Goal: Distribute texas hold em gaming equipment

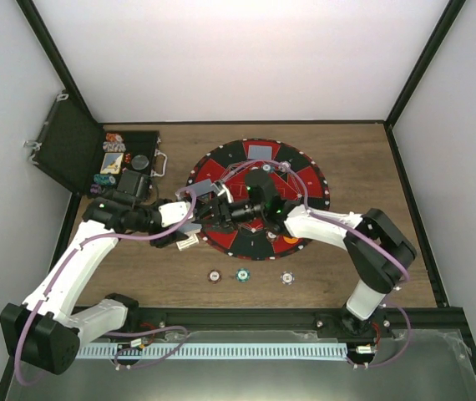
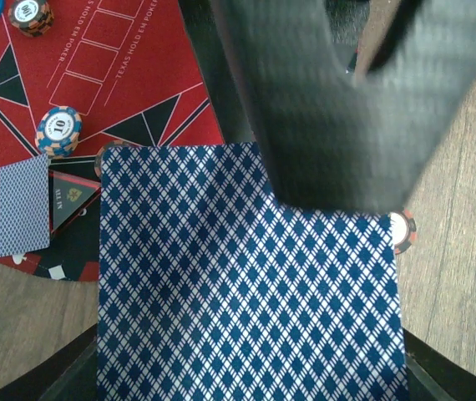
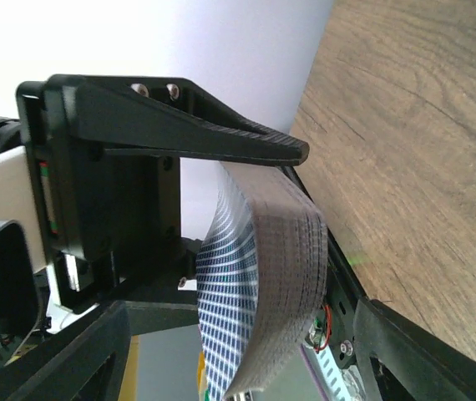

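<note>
A deck of blue diamond-backed playing cards fills the left wrist view, and my left gripper is shut on it above the round red and black poker mat. My right gripper meets it from the right and is open. In the right wrist view its fingers stand on either side of the bowed deck. One card lies face down on the mat beside a striped chip. Another card lies on the far sector. Three chips, brown, teal and white, lie in a row on the wood.
An open black case stands at the far left with more chips and small items in its tray. An orange disc lies on the mat's near right edge. Black frame posts border the table.
</note>
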Controlling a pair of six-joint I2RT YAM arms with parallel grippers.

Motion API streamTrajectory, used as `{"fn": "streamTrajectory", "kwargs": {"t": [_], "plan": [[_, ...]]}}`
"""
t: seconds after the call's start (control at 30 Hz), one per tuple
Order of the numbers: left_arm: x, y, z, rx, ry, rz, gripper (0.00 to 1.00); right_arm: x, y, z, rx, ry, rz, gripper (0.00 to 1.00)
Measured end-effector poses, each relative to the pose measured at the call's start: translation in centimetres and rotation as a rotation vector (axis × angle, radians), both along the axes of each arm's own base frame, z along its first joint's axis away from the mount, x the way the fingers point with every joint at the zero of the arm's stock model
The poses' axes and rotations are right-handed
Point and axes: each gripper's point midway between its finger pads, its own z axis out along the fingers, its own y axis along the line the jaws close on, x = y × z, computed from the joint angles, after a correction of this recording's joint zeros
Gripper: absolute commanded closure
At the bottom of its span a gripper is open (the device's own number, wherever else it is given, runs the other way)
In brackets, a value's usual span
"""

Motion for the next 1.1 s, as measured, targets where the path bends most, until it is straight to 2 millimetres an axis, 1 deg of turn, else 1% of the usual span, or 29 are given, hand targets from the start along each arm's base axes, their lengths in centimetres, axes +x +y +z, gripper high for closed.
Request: {"fn": "streamTrajectory", "kwargs": {"t": [0.2,0.43,0.5,0.73,0.83,0.97,1.1], "plan": [[0.2,-0.1,0.2,-0.001,-0.001,-0.002,0.95,-0.6,1.6,-0.8,-0.003,0.019,0.038,0.27],[0.2,-0.3,0.3,-0.002,-0.003,-0.008,0.95,-0.2,3.7,-0.7,0.014,0.019,0.074,0.32],[0.2,-0.3,0.3,-0.002,-0.003,-0.008,0.95,0.0,4.0,-1.0,0.011,0.026,0.078,0.33],[0.2,-0.3,0.3,-0.002,-0.004,-0.009,0.95,0.0,4.2,-2.5,-0.013,0.055,0.084,0.39],[0.2,-0.3,0.4,-0.003,-0.006,-0.011,0.95,0.1,4.1,-2.6,-0.014,0.054,0.085,0.42],[0.1,-0.4,0.4,0.000,-0.005,-0.014,0.95,0.5,3.7,-2.6,-0.008,0.051,0.079,0.45],[-0.1,-0.5,0.4,-0.001,-0.001,-0.021,0.95,0.8,2.6,-2.6,-0.001,0.042,0.062,0.48]]}}
